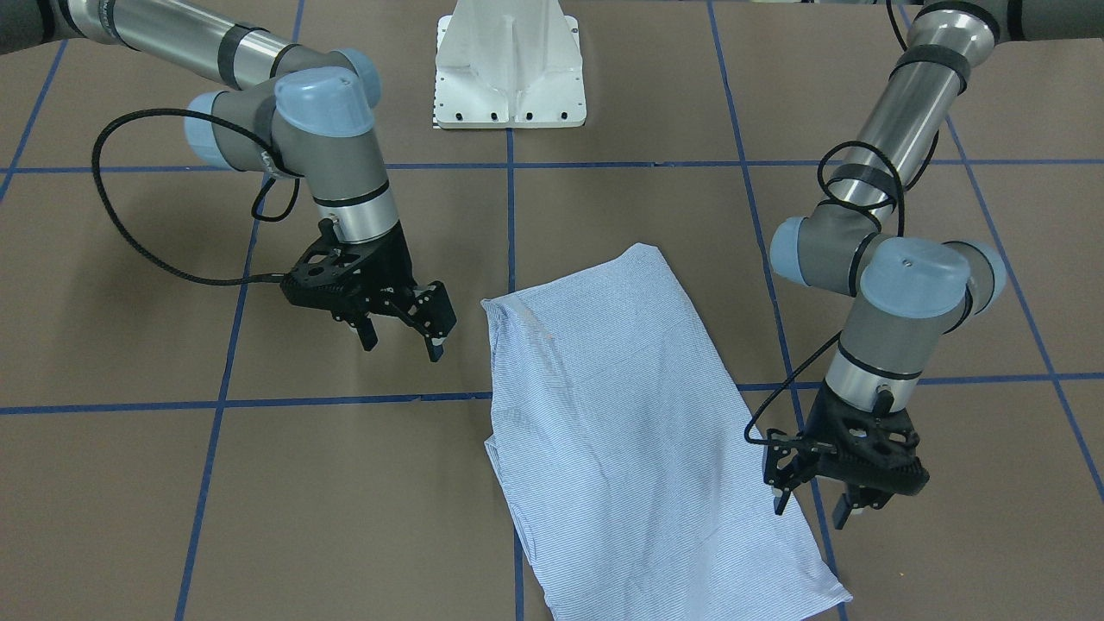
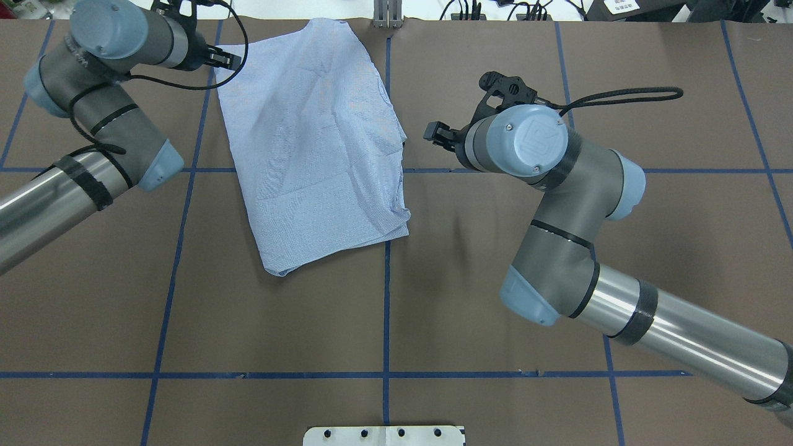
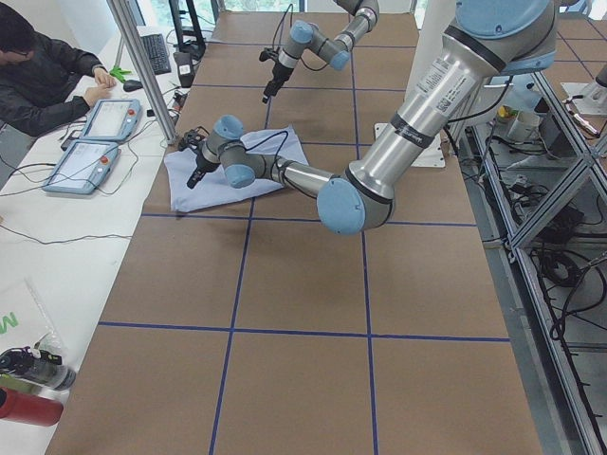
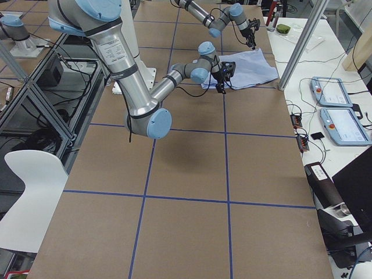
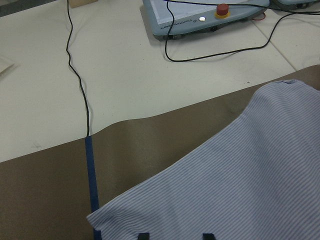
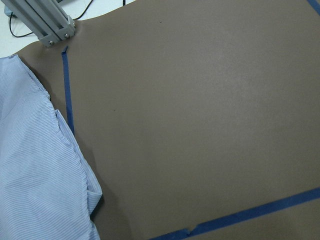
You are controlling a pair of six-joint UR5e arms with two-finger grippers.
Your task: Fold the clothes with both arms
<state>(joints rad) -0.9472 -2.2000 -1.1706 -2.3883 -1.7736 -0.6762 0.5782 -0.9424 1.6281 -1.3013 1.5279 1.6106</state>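
Note:
The light blue striped shirt [image 1: 621, 414] lies folded into a rough rectangle on the brown table, toward its far edge in the overhead view [image 2: 316, 142]. My left gripper [image 1: 815, 509] hangs open just over the shirt's edge near one far corner [image 2: 226, 59]. In the left wrist view its two fingertips [image 5: 143, 235] show at the bottom, above the striped cloth [image 5: 240, 185], with nothing between them. My right gripper [image 1: 401, 341] stands open over bare table beside the shirt's opposite long edge [image 2: 437, 133], apart from the cloth. The right wrist view shows only the shirt's edge [image 6: 35, 170].
The white pedestal base [image 1: 509, 69] stands at the robot's side of the table. An aluminium post [image 2: 387, 12] rises at the far edge. Beyond that edge lie teach pendants [image 5: 200, 15] and cables on a white bench, where a person [image 3: 38, 66] sits.

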